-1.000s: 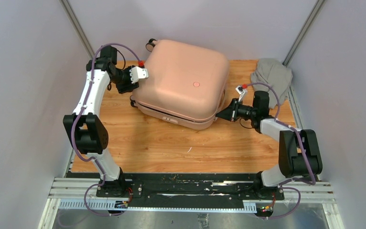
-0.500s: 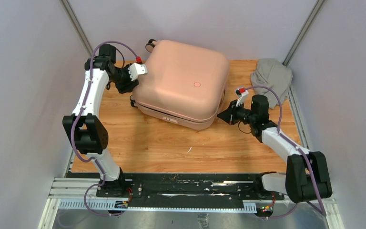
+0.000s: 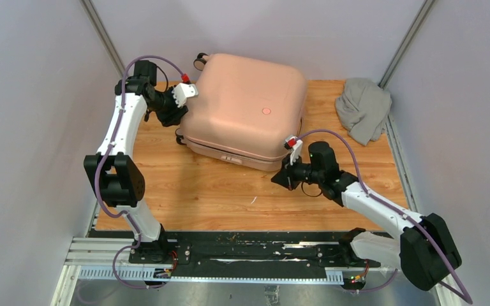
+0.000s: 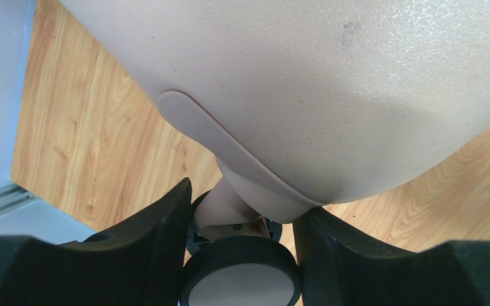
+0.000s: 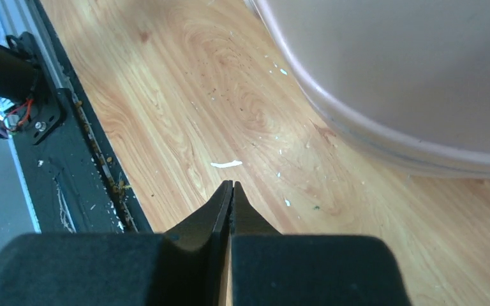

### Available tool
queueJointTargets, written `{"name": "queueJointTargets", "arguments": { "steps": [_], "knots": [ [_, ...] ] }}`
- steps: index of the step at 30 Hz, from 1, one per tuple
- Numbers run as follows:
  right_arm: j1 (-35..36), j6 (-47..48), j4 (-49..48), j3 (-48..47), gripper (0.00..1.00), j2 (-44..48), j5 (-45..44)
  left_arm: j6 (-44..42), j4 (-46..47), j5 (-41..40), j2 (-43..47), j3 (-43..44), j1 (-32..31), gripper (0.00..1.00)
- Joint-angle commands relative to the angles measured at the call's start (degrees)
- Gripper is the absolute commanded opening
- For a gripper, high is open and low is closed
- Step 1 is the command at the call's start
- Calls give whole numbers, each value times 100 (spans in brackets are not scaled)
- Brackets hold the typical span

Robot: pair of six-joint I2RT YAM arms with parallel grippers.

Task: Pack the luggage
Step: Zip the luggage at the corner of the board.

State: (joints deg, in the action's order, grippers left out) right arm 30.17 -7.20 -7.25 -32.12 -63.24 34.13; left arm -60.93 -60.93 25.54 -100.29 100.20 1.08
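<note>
The pale pink luggage (image 3: pixel 242 108) lies closed and flat at the back of the wooden table, emblem facing up. My left gripper (image 3: pixel 177 116) is at its left side. In the left wrist view its black fingers (image 4: pixel 159 248) press both sides of a black caster wheel (image 4: pixel 239 287) under the pink shell (image 4: pixel 332 83). My right gripper (image 3: pixel 279 178) hovers shut and empty just off the luggage's near right corner. In the right wrist view its tips (image 5: pixel 231 186) meet above bare wood, with the shell's rim (image 5: pixel 408 64) at the upper right.
A grey cloth bundle (image 3: pixel 363 105) lies at the back right corner of the table (image 3: pixel 217 197). Another wheel (image 3: pixel 200 61) sticks out at the luggage's far left corner. White crumbs (image 5: pixel 226 164) dot the wood. The black base rail (image 3: pixel 249 245) runs along the near edge.
My right arm has swung from the luggage's right side round to its near right corner, staying shut. The left gripper has kept its hold, and the luggage has barely shifted.
</note>
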Motion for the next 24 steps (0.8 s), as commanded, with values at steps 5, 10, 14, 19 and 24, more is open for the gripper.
{"name": "queueJointTargets", "arguments": {
  "steps": [5, 10, 14, 19, 24],
  "knots": [
    [-638, 34, 544, -116, 51, 620, -1030, 850, 605, 39, 355, 288, 107, 0],
    [-1573, 186, 453, -261, 62, 311, -486, 830, 604, -73, 322, 581, 207, 0],
    [-1879, 235, 268, -503, 63, -263, -186, 866, 599, -72, 342, 761, 297, 0],
    [-1884, 349, -127, -872, 63, -913, 417, 787, 599, -83, 396, 767, 484, 0],
    [-1864, 249, -475, -1387, 63, -1792, 1115, 696, 599, -94, 487, 569, 663, 0]
  ]
}}
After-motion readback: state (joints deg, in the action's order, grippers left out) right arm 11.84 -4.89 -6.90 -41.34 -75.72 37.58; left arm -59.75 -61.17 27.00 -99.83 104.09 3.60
